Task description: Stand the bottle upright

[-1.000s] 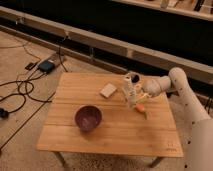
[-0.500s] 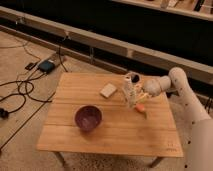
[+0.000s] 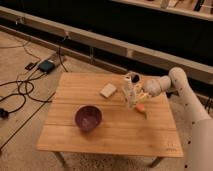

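Bottle [image 3: 128,95] behind bowl [image 3: 88,117], to right; long axis nearly vertical. Gripper [image 3: 136,96] at bottle's side away from bowl, fingers clenched.

Cream-white bottle [image 3: 128,94], pale gripper [image 3: 138,96] right beside it; orange obj [image 3: 141,108], purple bowl [image 3: 88,117], tan block [image 3: 108,90], light-wood table [image 3: 115,142].

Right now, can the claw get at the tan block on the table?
Probably not straight across: the shut claw sits just right of the bottle, and the bottle and the cup behind it stand between the claw and the tan block. Lifting over them looks feasible.
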Controlling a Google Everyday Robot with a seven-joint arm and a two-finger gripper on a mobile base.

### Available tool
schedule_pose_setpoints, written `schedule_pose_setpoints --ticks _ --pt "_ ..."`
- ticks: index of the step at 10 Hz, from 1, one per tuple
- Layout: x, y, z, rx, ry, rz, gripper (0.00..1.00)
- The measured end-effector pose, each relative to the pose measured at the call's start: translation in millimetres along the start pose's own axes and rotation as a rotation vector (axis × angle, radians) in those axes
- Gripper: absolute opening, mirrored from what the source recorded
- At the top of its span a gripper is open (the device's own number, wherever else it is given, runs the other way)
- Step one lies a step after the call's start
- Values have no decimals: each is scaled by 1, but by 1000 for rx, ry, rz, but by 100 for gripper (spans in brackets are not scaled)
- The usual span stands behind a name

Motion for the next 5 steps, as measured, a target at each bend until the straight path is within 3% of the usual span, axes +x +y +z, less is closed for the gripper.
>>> schedule_pose_setpoints --ticks 5 --pt "-1 0 -1 3 -3 -1 0"
